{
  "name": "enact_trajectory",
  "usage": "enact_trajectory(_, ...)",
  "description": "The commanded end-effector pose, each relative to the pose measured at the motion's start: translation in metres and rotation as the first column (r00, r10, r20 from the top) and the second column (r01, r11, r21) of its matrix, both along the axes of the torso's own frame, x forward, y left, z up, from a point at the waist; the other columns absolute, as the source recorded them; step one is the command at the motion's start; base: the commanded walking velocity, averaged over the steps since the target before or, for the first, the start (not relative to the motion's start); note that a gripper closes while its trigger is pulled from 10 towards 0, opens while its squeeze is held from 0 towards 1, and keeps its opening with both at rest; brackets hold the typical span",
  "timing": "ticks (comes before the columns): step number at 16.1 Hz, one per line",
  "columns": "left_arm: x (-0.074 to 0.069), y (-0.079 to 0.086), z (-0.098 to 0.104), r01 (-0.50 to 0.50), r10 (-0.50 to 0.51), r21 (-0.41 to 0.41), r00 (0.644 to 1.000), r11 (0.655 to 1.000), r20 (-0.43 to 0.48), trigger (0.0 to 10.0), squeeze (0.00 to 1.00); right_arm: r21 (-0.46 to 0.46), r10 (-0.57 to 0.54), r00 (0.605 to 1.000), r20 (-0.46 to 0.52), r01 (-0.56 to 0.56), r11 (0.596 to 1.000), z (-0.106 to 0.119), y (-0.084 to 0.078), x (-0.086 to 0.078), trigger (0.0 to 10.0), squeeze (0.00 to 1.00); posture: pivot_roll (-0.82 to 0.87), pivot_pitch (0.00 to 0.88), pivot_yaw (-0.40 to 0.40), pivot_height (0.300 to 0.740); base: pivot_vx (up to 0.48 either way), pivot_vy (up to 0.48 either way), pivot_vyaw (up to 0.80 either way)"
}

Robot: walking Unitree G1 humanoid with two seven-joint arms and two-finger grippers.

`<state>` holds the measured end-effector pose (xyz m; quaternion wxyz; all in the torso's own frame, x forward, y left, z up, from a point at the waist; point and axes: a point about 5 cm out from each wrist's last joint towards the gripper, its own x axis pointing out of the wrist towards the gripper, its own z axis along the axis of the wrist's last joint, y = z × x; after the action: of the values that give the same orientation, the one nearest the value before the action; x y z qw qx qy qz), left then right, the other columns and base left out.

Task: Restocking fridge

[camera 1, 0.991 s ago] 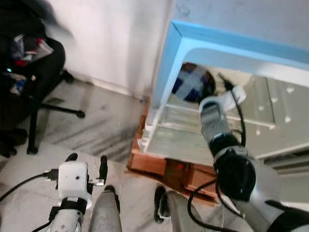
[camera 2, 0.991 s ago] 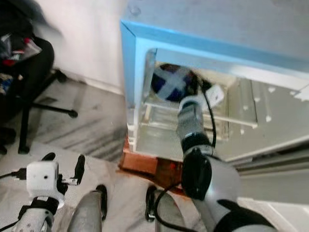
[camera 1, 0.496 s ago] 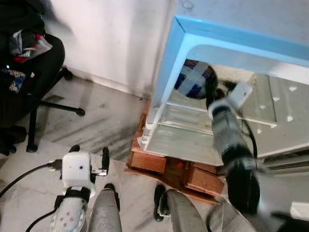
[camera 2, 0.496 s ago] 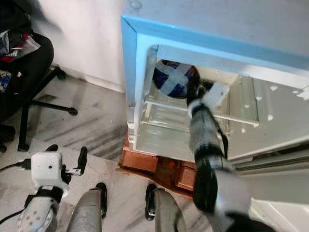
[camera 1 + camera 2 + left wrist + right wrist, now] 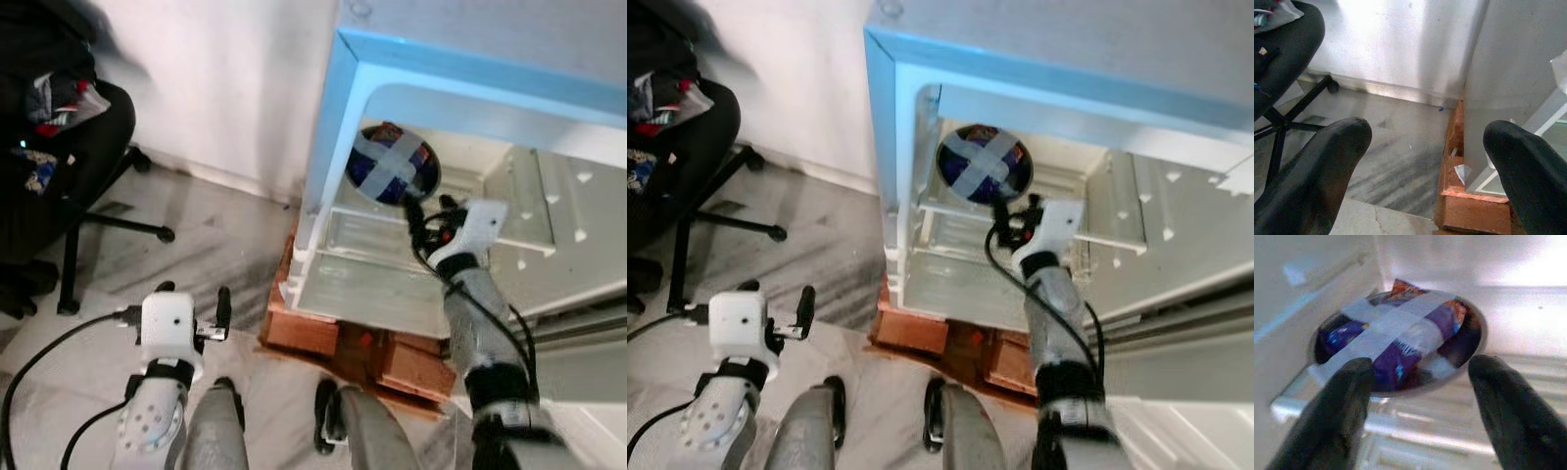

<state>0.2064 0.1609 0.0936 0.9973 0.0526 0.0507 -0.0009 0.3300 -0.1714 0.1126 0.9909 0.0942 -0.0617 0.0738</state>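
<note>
A small light-blue fridge [image 5: 333,127] stands open on bricks. On its upper shelf [image 5: 364,227] sits a round metal bowl [image 5: 392,166] of purple snack packets, held down by a cross of white tape. My right gripper [image 5: 429,211] hovers just in front of the bowl, open, with nothing between its fingers. In the right wrist view the bowl [image 5: 1400,342] lies beyond the two spread fingertips [image 5: 1352,382], apart from them. My left gripper [image 5: 194,294] hangs low over the floor to the fridge's left, open and holding nothing.
Red bricks [image 5: 304,328] prop up the fridge. A black office chair [image 5: 59,147] piled with clutter stands at the left on the grey marble floor [image 5: 196,235]. A white wall runs behind. My legs and feet [image 5: 328,421] are at the bottom edge.
My right gripper has shifted a little and turned inside the fridge, close to the bowl, which stays on the shelf. The left arm has moved slightly.
</note>
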Motion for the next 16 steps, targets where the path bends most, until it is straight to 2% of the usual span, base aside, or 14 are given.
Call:
enact_trajectory(1,-0.003,0.001,-0.004,-0.003,0.003,0.003,1.0,1.0,-0.014,10.0,0.0,-0.004,-0.009,1.0,-0.016,0.009,1.0,-0.003,-0.005,-0.01,10.0,1.0,0.22,0.207,-0.082,0.74,0.0,0.0,0.0)
enact_trajectory(3,-0.001,0.002,-0.004,-0.003,0.003,0.018,1.0,1.0,-0.001,10.0,0.0,-0.019,0.006,1.0,0.005,-0.006,1.0,0.002,-0.004,-0.022,10.0,1.0,0.2,0.196,-0.078,0.74,0.0,0.0,0.0)
enact_trajectory(5,0.004,-0.007,-0.004,0.043,-0.044,0.033,0.999,0.999,0.014,10.0,0.0,-0.163,0.097,0.993,0.065,-0.085,0.983,0.01,0.008,-0.047,10.0,1.0,0.18,0.183,-0.076,0.74,0.0,0.0,0.0)
enact_trajectory(6,0.007,-0.009,-0.003,0.053,-0.054,0.041,0.998,0.998,0.024,10.0,0.0,-0.176,0.093,0.994,0.063,-0.08,0.981,0.011,0.009,-0.05,10.0,1.0,0.17,0.183,-0.076,0.74,0.0,0.0,0.0)
enact_trajectory(7,0.017,-0.013,0.001,0.052,-0.054,0.053,0.998,0.997,0.043,10.0,0.0,-0.171,0.055,0.997,0.049,-0.046,0.984,0.009,0.01,-0.058,10.0,0.54,0.18,0.185,-0.066,0.74,0.0,0.0,0.0)
enact_trajectory(8,0.025,-0.012,0.003,0.029,-0.033,0.069,0.998,0.997,0.046,10.0,0.0,-0.173,0.018,0.999,0.04,-0.011,0.985,0.007,0.01,-0.064,10.0,0.0,0.18,0.186,-0.053,0.74,0.0,0.0,0.0)
enact_trajectory(10,0.031,-0.012,0.009,0.051,-0.058,0.085,0.994,0.995,0.088,10.0,0.0,-0.151,-0.049,0.999,0.002,0.049,0.987,-0.001,0.009,-0.072,10.0,0.0,0.17,0.182,-0.045,0.74,0.0,0.0,0.0)
enact_trajectory(12,0.038,-0.014,0.011,0.1,-0.112,0.11,0.988,0.989,0.107,10.0,0.0,-0.218,-0.077,0.997,-0.005,0.075,0.973,-0.003,0.01,-0.075,10.0,0.0,0.17,0.168,-0.05,0.74,0.0,0.0,0.0)
enact_trajectory(14,0.041,-0.018,0.013,0.158,-0.175,0.136,0.977,0.978,0.122,10.0,0.0,-0.202,-0.09,0.996,-0.011,0.086,0.976,-0.002,0.006,-0.073,10.0,0.0,0.17,0.15,-0.058,0.74,0.0,0.0,0.0)
enact_trajectory(16,0.041,-0.019,0.007,0.134,-0.146,0.114,0.984,0.984,0.102,10.0,0.0,-0.181,-0.096,0.995,-0.034,0.089,0.979,-0.004,0.007,-0.071,10.0,0.0,0.17,0.141,-0.063,0.74,-0.283,0.0,0.0)
